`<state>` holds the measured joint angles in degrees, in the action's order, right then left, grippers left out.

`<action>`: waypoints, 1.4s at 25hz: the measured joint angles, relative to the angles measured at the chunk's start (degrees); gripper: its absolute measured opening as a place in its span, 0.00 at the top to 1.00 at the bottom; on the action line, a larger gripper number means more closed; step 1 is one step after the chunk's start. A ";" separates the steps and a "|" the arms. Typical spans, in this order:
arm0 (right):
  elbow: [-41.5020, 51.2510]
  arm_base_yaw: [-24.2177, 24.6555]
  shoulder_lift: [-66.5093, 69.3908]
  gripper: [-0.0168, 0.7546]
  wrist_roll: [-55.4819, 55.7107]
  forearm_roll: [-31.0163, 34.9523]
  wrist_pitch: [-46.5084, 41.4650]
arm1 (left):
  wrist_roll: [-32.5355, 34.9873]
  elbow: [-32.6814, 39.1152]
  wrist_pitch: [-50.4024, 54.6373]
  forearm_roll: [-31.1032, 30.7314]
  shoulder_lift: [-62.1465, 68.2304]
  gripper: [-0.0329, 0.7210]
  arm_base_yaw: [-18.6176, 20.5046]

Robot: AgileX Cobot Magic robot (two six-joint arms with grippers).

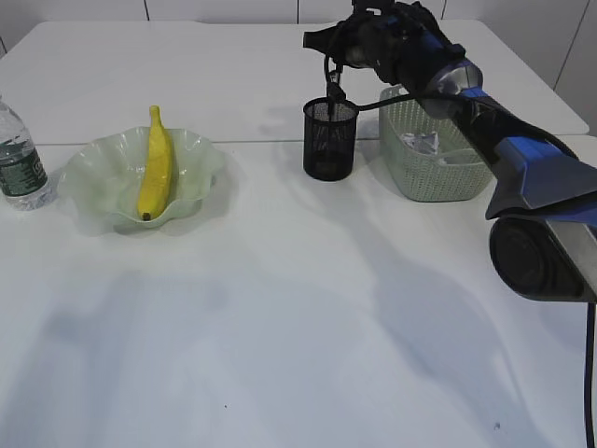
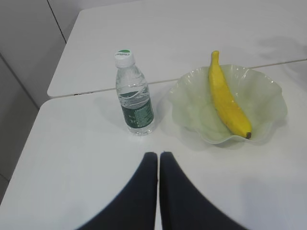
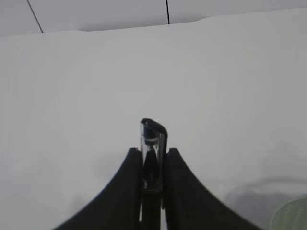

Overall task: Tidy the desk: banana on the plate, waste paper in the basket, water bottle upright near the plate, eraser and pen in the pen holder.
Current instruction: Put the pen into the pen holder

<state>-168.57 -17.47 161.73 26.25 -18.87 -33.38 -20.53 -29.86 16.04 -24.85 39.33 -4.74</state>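
In the exterior view, you had most of the tidying behind you. The banana lay lengthwise in the plate at left of the frame, its dark tip toward the camera. The water bottle stood upright at the far left edge, just beside the plate. In the basket at right of centre, something pale and crumpled showed, which I took for the waste paper. Your right claw hung directly over the pen holder near the top middle, with a dark slim thing reaching down into the cup's mouth. I judged the pen to be the step in hand and not yet released. Whether the eraser was already inside the mesh cup, the frame did not show; none lay on the desk.

In the left wrist view, your left claw was pressed together and empty at the bottom centre. Above it stood the clear bottle with its white cap and dark green label, with the yellow, faintly speckled banana resting in the ruffled pale green dish to its right.

In the right wrist view, the right claw pinched the pen between its dark fingers. The pen's end was black with a clear section below it. A corner of the sage-green basket showed at lower right.
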 joint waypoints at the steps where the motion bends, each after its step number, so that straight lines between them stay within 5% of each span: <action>1: 0.00 0.00 0.00 0.88 0.00 -0.09 -0.78 | 0.00 0.00 -0.04 0.00 0.00 0.99 0.00; 35: 0.44 0.00 0.69 0.84 0.00 0.52 -6.07 | 0.00 0.00 -0.04 -0.93 0.00 0.99 0.00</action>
<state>-168.13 -17.47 162.42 26.25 -18.35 -39.46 -20.53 -29.86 16.00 -25.78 39.33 -4.74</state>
